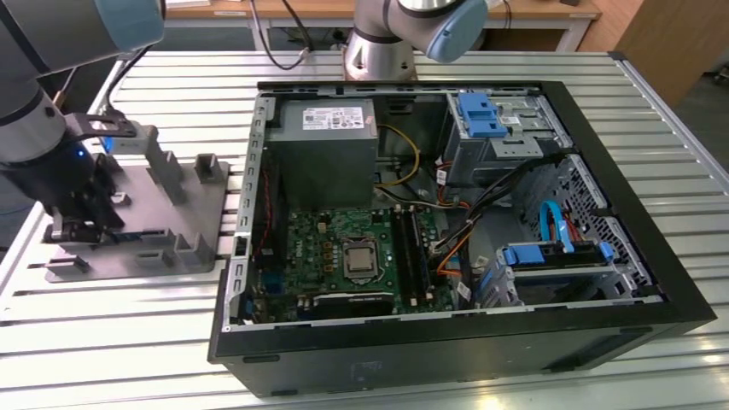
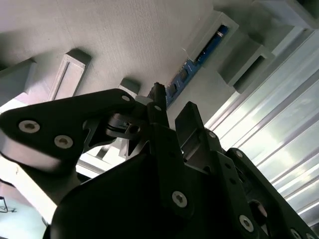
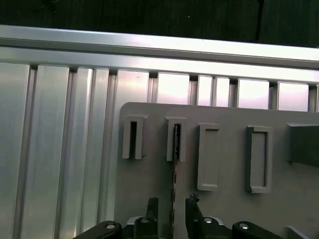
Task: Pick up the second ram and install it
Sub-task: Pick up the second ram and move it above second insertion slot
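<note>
My gripper [image 3: 172, 205] is closest, its black fingers [image 3: 151, 203] parted a little and set either side of the ram [image 3: 174, 167], with a gap on both sides, so I have hold of nothing. The ram stands on edge in a slotted post of the grey fixture [image 3: 227, 204]; in the second wrist view its blue board [image 2: 193, 65] runs away from my fingertips. The fixture [image 1: 188, 213] lies on the ribbed aluminium table [image 1: 114, 342] towards the edge at the exterior view's left, beside the open case [image 1: 638, 282] at mid-table. A wooden desk [image 1: 547, 13] stands beyond the far edge.
</note>
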`<action>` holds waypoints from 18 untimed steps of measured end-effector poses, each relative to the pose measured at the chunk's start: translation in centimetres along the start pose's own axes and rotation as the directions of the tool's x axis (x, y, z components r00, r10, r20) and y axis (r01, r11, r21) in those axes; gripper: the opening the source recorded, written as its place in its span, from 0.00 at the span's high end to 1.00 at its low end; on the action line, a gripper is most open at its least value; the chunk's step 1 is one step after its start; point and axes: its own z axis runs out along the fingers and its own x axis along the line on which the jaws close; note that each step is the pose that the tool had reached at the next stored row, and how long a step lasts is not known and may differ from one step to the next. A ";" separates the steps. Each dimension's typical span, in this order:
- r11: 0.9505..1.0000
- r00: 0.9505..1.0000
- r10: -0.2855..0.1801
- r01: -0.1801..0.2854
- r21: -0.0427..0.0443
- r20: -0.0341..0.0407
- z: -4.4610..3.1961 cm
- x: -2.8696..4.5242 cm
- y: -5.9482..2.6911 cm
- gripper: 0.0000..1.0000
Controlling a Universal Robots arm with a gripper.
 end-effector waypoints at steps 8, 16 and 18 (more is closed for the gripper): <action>1.000 1.000 0.000 0.000 0.000 0.009 1.20 -0.02 -0.02 0.65; 1.000 1.000 0.000 0.000 0.000 0.009 1.21 -0.03 -0.02 0.72; 1.000 1.000 0.000 0.000 0.000 0.009 1.20 -0.03 -0.02 0.84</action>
